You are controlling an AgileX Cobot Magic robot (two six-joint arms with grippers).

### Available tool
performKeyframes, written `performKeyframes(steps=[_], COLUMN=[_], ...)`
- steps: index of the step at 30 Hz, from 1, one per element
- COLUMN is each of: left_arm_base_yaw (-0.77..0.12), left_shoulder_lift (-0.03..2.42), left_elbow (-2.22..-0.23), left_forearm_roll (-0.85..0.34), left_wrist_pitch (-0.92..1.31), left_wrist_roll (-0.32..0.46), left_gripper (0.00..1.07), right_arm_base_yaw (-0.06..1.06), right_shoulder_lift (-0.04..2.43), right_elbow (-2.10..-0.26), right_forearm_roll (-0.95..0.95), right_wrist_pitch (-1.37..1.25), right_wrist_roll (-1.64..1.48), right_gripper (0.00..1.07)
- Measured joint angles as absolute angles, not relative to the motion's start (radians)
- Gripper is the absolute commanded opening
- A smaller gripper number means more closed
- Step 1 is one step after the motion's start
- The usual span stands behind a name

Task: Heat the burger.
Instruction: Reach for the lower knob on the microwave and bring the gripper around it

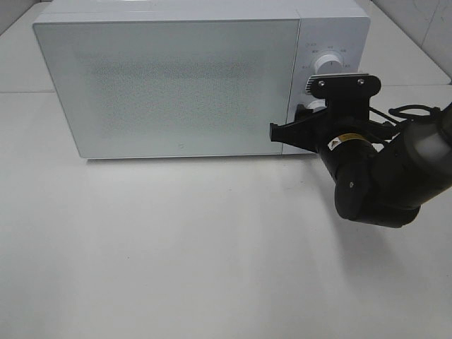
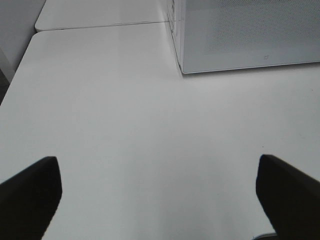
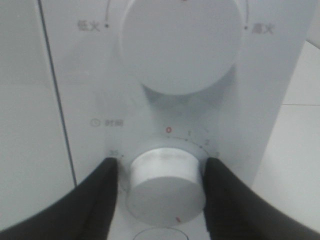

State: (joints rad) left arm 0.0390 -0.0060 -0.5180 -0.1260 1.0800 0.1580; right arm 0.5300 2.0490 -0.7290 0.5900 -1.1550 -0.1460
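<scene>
Timer-setting step: the right claw (image 3: 162, 162) straddles the timer knob (image 3: 165, 187) low-centre in frame; whether it pinches is unclear. The burger is unseen, presumably inside the shut microwave (image 1: 169, 85). Next: grip, twist clockwise.

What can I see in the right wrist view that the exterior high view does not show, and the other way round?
Only the right wrist view: the fingers on either side of the lower dial, and its scale printed 0, 1, 2 and 35. Only the exterior high view: the whole microwave door, closed, the table in front of it and the right arm. Both: the control panel with the upper dial. Neither shows the burger.
</scene>
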Motion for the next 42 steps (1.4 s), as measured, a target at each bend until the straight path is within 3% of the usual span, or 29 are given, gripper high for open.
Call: performKeyframes(steps=[1, 2, 3, 4, 7, 22, 30, 33, 35, 42], left_arm_base_yaw=[0.039, 0.039, 0.039, 0.039, 0.039, 0.039, 0.039, 0.039, 0.039, 0.039], left_shoulder_lift=[-0.006, -0.006, -0.006, -0.006, -0.006, -0.006, -0.006, -0.006, -0.006, -0.006], left_elbow=[-0.518, -0.518, -0.518, -0.518, -0.518, -0.518, -0.518, -0.518, -0.518, -0.518], left_forearm_roll=[-0.126, -0.126, -0.126, -0.126, -0.126, -0.126, -0.126, -0.126, -0.126, -0.126], left_wrist_pitch=[1.080, 1.080, 1.080, 1.080, 1.080, 1.080, 1.080, 1.080, 1.080, 1.080], left_wrist_roll=[0.158, 0.158, 0.158, 0.158, 0.158, 0.158, 0.158, 0.158, 0.158, 0.158], left_gripper=[0.98, 0.98, 0.98, 0.98, 0.98, 0.98, 0.98, 0.98, 0.98, 0.98], right_arm_base_yaw=[0.530, 0.530, 0.530, 0.530, 0.530, 0.523, 0.521, 0.521, 0.520, 0.520], right_shoulder_lift=[2.049, 2.049, 2.049, 2.049, 2.050, 2.056, 2.057, 2.057, 2.057, 2.058], right_elbow=[-0.729, -0.727, -0.727, -0.727, -0.727, -0.724, -0.713, -0.712, -0.711, -0.709], right_forearm_roll=[0.590, 0.590, 0.590, 0.590, 0.590, 0.553, 0.537, 0.536, 0.529, 0.527], right_wrist_pitch=[-1.155, -1.158, -1.158, -1.160, -1.161, -1.179, -1.188, -1.187, -1.188, -1.192], right_wrist_roll=[-0.146, -0.146, -0.146, -0.146, -0.146, -0.077, 0.493, 0.561, 0.811, 1.063], right_gripper=[0.32, 0.19, 0.19, 0.08, 0.00, 0.00, 0.00, 0.00, 0.00, 0.00])
